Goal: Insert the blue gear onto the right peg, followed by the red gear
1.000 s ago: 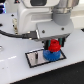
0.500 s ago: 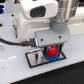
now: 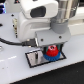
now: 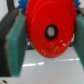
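Red gear (image 4: 50, 31) sits clamped between the gripper (image 3: 50, 48) pads, directly above the blue gear (image 3: 50, 56) seated at the white plate's (image 3: 33, 59) right end, so only descent remains.

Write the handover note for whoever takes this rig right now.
Gripper: shut on the bright red round plastic gear, teal fingers on either side of it.
Flat bright blue toothed plastic gear: lying on the white black-edged plate, directly under the red gear; its peg is hidden.
Done: blue gear appears seated.
Left: lower the red gear onto the same peg, release, retreat.
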